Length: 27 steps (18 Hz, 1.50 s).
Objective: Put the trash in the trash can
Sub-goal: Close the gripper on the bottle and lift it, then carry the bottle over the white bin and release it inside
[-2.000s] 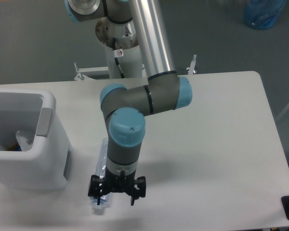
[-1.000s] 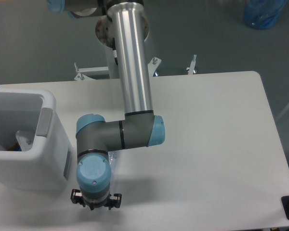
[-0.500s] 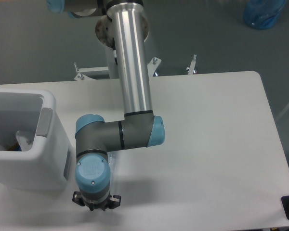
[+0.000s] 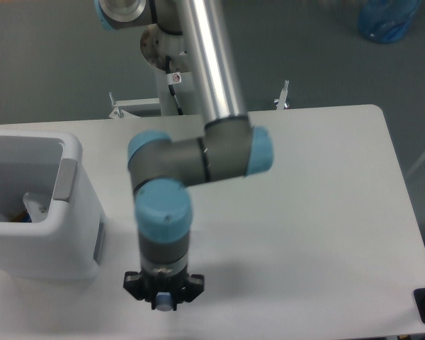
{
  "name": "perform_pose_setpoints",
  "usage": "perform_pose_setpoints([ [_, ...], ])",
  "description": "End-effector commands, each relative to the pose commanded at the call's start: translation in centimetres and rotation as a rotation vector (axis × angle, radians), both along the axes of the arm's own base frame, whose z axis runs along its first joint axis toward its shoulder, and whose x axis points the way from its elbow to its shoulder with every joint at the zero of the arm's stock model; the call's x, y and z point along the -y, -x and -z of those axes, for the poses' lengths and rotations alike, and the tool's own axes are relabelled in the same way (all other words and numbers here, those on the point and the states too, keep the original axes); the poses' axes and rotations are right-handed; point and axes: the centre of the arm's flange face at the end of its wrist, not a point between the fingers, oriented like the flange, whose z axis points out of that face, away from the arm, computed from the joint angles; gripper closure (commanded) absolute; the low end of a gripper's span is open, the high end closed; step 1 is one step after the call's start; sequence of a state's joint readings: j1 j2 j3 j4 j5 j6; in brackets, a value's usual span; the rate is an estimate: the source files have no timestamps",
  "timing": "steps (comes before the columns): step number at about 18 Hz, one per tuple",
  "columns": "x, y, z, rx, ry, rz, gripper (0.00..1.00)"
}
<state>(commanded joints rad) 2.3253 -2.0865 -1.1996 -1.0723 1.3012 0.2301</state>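
Tool (image 4: 163, 296) shut round blue-capped bottle (image 4: 164, 303) | near table (image 4: 304, 234) front edge | bin (image 4: 35, 205) left

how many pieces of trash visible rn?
2. A bottle's blue cap shows at the claw, body hidden under the wrist. A whitish scrap lies inside the trash can. More may be hidden.

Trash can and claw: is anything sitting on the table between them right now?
No. In the fixed camera view, only bare white table shows between the trash can and the claw, which has something blue-capped showing at its tip.
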Motion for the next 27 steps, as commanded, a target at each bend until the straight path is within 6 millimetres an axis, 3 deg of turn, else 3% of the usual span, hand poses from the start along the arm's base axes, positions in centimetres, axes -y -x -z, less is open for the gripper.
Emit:
perform_pose_setpoints([
  [2, 1.7, 0.7, -3.7, 0.020, -0.085, -0.017, 1.00],
  [5, 3.2, 0.0, -9.2, 0.004, -0.216, -0.017, 1.00],
  [9, 3.2, -1.7, -14.9, 0.078, -0.392, 0.032, 1.00],
  [12, 3.0, -3.1, -17.7, 0.148, -0.475, 0.028, 1.00],
  [17, 2.4, -7.0, -20.2, 0.167, -0.540, 0.092, 0.98],
  [23, -1.1, -14.8, -20.0, 0.192, -0.544, 0.215, 0.96],
  [27, -2.3, -18.6, -19.7, 0.214, -0.533, 0.256, 0.96],
])
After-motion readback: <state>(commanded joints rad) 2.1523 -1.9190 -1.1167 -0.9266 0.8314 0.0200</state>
